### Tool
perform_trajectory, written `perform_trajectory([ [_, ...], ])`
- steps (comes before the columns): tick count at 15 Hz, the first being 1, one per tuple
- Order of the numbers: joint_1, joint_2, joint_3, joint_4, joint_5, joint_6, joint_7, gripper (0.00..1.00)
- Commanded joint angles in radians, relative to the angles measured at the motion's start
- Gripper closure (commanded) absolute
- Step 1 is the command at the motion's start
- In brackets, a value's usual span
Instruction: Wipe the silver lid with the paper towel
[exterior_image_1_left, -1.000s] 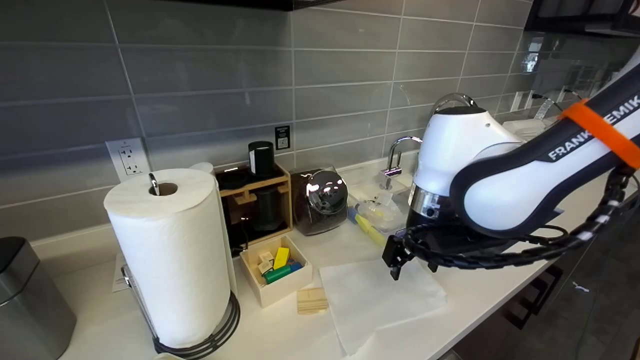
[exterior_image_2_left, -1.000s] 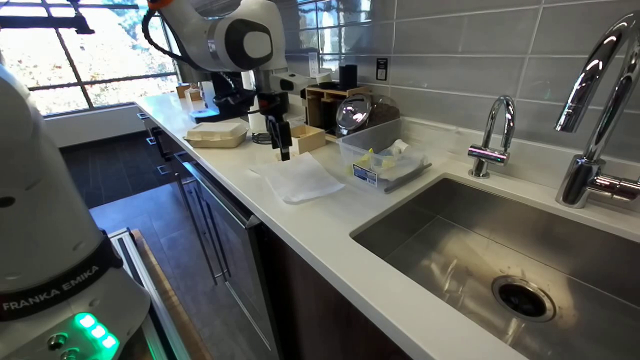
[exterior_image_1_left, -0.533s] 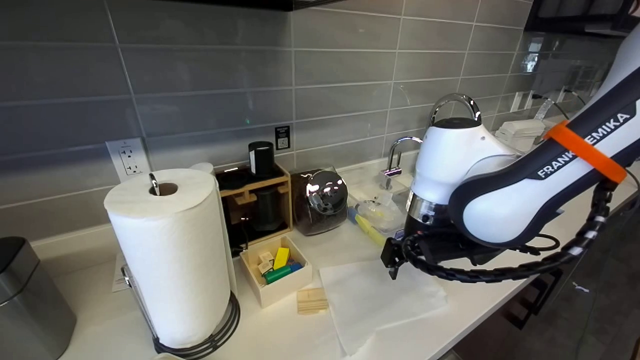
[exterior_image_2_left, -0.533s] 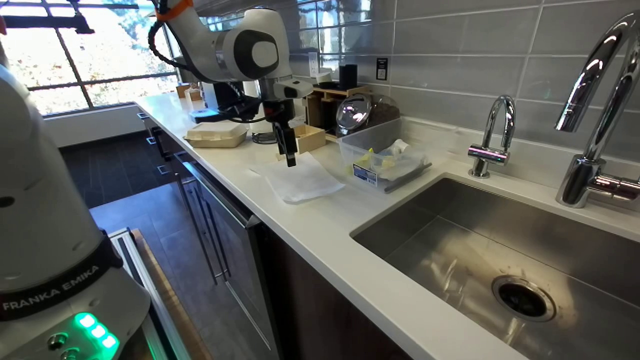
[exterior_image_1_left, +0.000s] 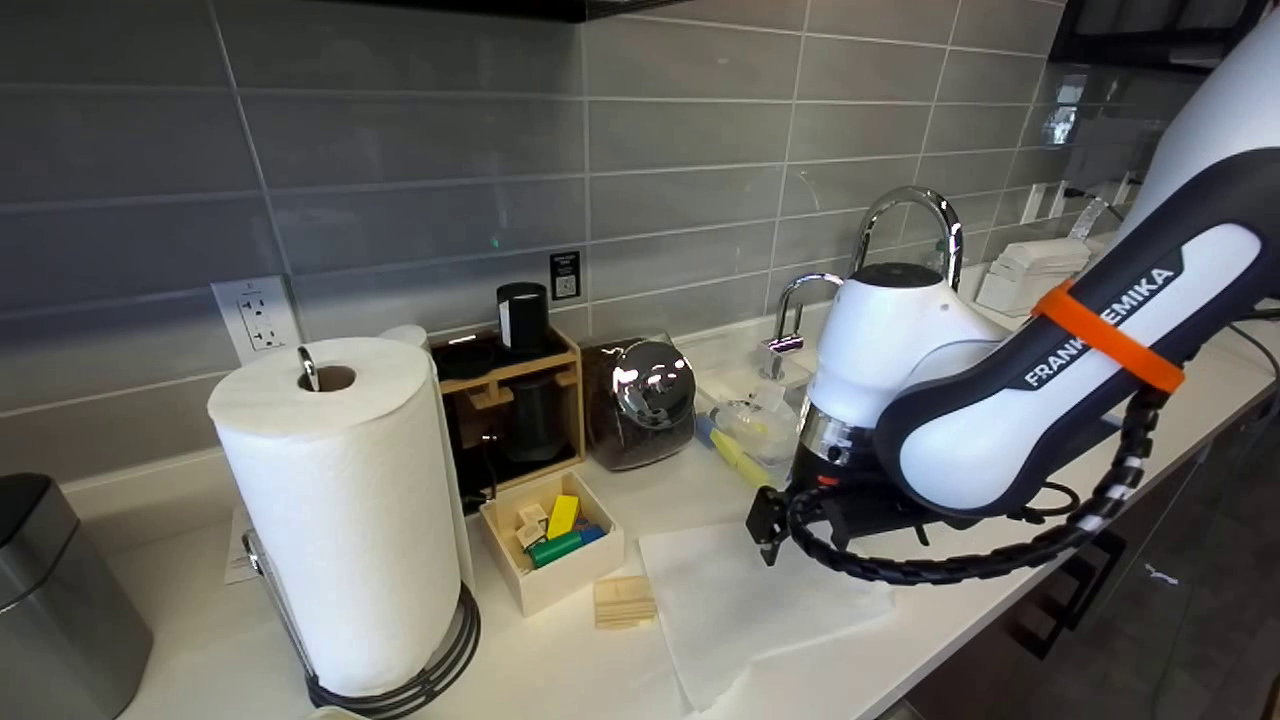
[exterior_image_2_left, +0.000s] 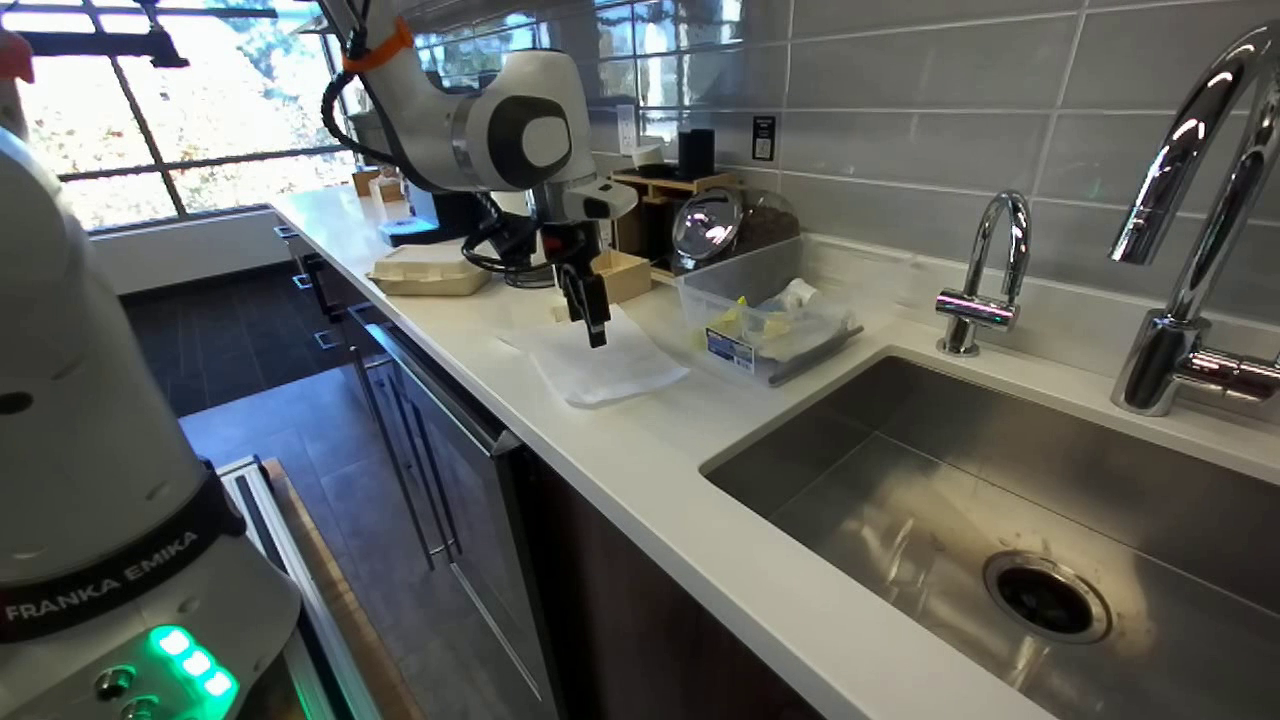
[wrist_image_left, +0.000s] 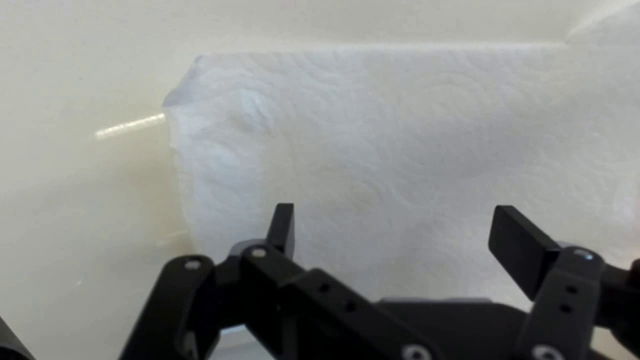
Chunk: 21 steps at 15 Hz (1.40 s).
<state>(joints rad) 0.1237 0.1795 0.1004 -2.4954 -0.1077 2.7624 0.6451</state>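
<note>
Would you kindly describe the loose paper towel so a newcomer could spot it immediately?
Along the tiled wall runs a white counter. There, beneath the open pincer, lies the paper towel: a flat white sheet, unlike the thick upright roll nearby.

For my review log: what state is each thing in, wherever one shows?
paper towel: spread out, slightly wrinkled
hand: open, over the paper towel
silver lid: tilted, against the jar; sealed or not, can't tell
towel roll: upright
wooden box: open, small items inside
takeout carton: closed
plastic tub: open
base lights: lit green
</note>
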Motion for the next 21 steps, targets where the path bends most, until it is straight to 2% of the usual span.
perform_trajectory([
  [1,0.041,0.096,-0.028,0.048,0.009,0.04,-0.028,0.0],
  [6,0.086,0.177,-0.059,0.081,0.011,0.085,-0.053,0.02],
  [7,0.096,0.19,-0.068,0.087,0.008,0.096,-0.059,0.11],
  [9,0.117,0.211,-0.089,0.097,0.009,0.114,-0.072,0.2],
  [10,0.126,0.219,-0.097,0.101,0.012,0.119,-0.078,0.29],
  [12,0.143,0.221,-0.114,0.108,0.009,0.118,-0.086,0.35],
  [13,0.144,0.218,-0.111,0.109,0.019,0.121,-0.094,0.51],
  [19,0.194,0.189,-0.154,0.102,-0.002,0.114,-0.067,0.97],
  [21,0.21,0.174,-0.167,0.098,-0.009,0.109,-0.057,1.0],
])
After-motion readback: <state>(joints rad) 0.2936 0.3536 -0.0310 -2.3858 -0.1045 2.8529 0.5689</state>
